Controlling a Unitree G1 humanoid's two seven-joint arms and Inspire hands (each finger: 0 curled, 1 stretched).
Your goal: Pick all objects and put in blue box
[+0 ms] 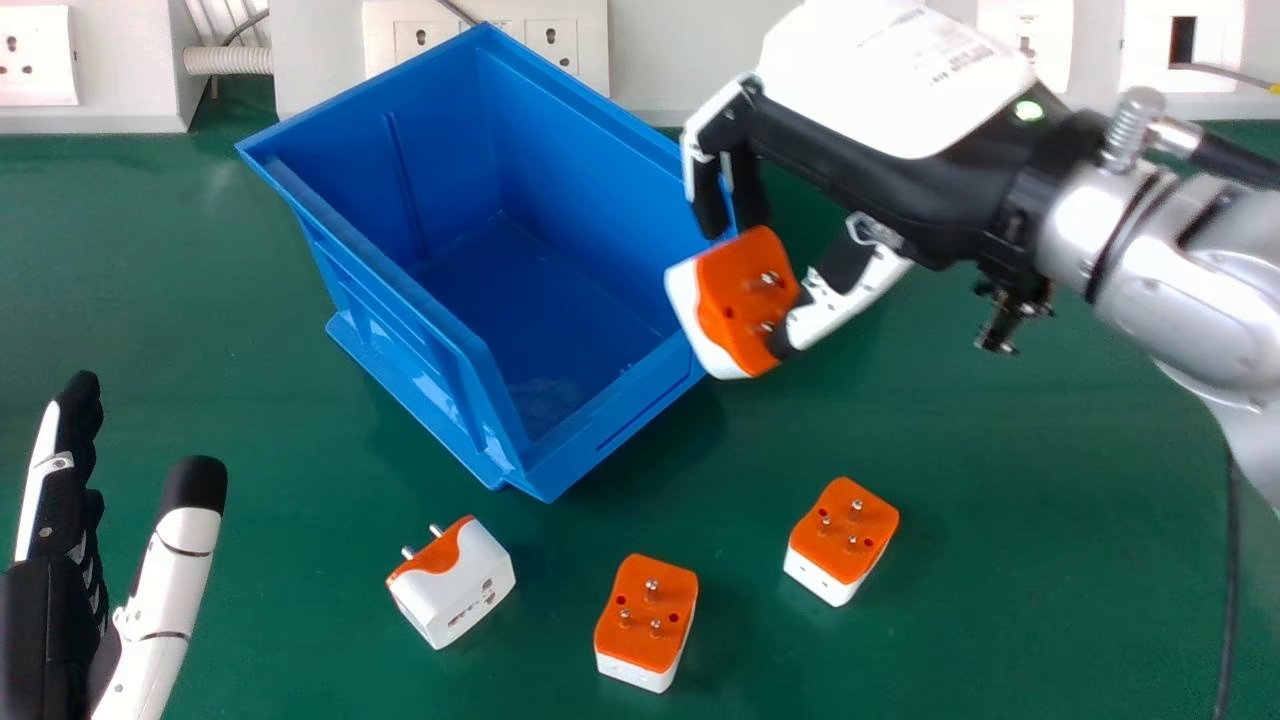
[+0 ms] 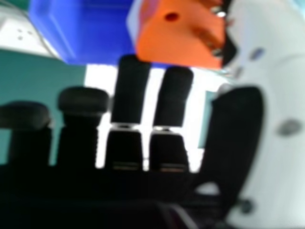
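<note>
- Left robot hand [image 1: 45,620]: wide, fingers straight, thumb apart, over the tabletop [image 1: 300,620].
- White-and-orange plug [image 1: 455,585]: tilted on the tabletop, in front of the blue box [image 1: 600,150].
- Second plug [image 1: 648,612]: tabletop, pins up.
- Third plug [image 1: 738,300]: held at the box's right edge.
- Fourth plug [image 1: 845,530]: tabletop, pins up.
- Right robot hand [image 1: 860,165]: holding the third plug between fingers and thumb.

Head view faces forward-down; close wrist view shares blue box [image 1: 605,420].
</note>
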